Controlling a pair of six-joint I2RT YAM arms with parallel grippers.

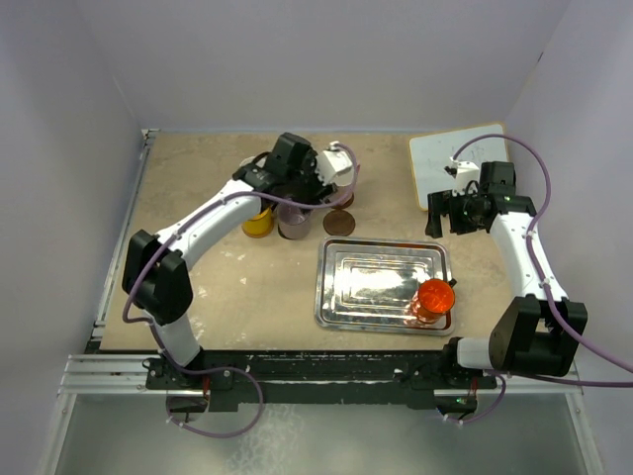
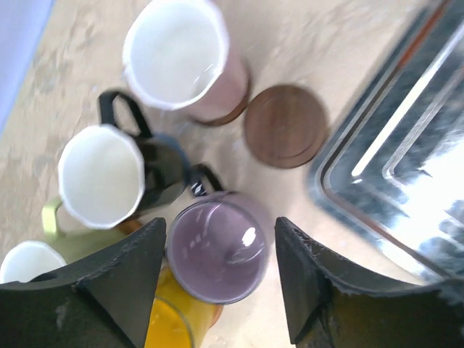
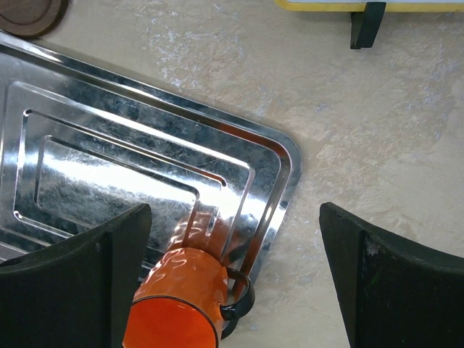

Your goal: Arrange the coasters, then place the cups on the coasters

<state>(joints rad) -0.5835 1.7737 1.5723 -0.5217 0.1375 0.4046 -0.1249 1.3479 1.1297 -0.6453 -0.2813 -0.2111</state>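
Left jaws: I read them as apart, above the translucent purple mug (image 2: 217, 250), which stands upright below them. Nothing is clamped. The yellow-orange mug (image 2: 170, 319) sits partly under one jaw, just beside the purple mug. Beyond the jaw tips stand the black mug (image 2: 109, 174) and the pinkish-white mug (image 2: 181, 58). A bare dark brown coaster (image 2: 285, 125) lies beside the pinkish-white mug, near the steel tray (image 2: 391, 167).

Right jaws: I read them as wide apart, holding nothing. The orange-red mug (image 3: 181, 297) stands in the tray's corner, below the gap and much nearer one jaw than the other. In the top view these jaws hang above the table (image 1: 198, 287), well apart from that mug
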